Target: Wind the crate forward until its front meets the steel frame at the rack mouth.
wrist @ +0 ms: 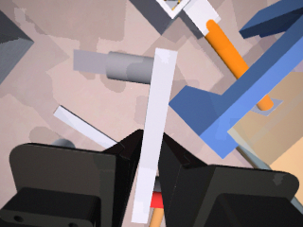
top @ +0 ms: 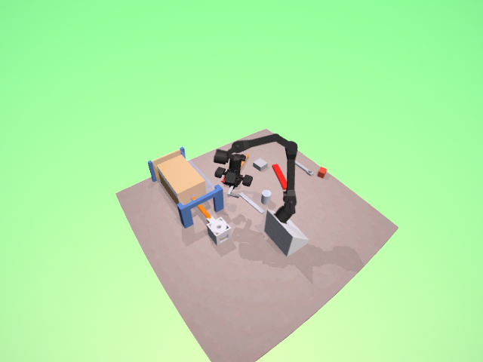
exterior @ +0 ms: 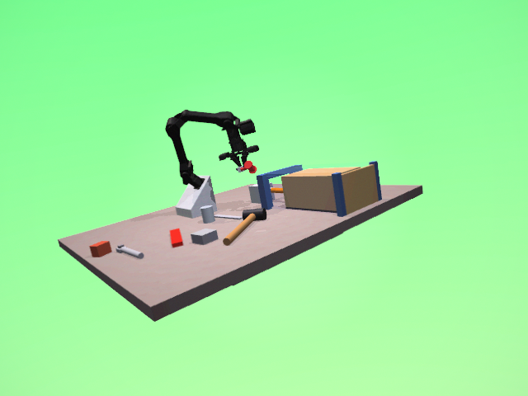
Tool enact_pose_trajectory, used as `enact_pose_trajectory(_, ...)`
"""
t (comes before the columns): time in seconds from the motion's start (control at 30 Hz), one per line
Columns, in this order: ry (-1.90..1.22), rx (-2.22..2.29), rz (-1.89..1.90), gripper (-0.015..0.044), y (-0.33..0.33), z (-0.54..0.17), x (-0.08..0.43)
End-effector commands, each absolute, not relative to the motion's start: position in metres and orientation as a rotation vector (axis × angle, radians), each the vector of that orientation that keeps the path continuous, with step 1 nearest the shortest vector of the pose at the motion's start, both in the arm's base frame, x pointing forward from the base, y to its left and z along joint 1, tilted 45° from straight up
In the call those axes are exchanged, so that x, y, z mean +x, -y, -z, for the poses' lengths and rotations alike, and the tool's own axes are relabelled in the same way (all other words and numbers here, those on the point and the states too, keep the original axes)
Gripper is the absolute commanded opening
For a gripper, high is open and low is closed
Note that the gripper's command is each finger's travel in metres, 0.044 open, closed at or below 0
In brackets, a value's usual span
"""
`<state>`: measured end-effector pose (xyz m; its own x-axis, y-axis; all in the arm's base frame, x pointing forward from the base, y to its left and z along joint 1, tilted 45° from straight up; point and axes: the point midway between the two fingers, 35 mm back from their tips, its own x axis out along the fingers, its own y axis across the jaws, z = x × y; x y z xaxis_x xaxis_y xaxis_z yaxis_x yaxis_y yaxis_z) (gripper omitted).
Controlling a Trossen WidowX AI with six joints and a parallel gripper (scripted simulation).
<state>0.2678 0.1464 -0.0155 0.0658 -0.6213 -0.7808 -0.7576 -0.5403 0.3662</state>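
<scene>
My gripper is shut on the winch handle, holding its pale flat arm in the air. A grey shaft with a square key sticks out at its far end; its red knob is at the other. The winch stands outside the rack, its round top hole uncovered. An orange strap runs to the tan crate, which sits flat. A gap shows between crate and blue steel frame.
A mallet lies beside the rack. A pale flat bar, grey cylinder, grey block, red bar, wrench and red block are about.
</scene>
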Motion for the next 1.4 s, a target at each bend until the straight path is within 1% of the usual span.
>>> enact_pose_trajectory(0.0, -1.372, -2.271, -1.667, 0.0000, -0.153, 0.030, 0.248)
enact_pose_trajectory(0.37, -1.169, -2.511, -2.222, 0.0000, -0.156, 0.069, 0.195)
enact_pose_trajectory(0.8, -1.137, -2.511, -2.194, 0.0000, -0.157, 0.067, 0.198)
enact_pose_trajectory(1.37, -0.737, -2.475, -2.132, 0.0000, -0.157, 0.067, 0.198)
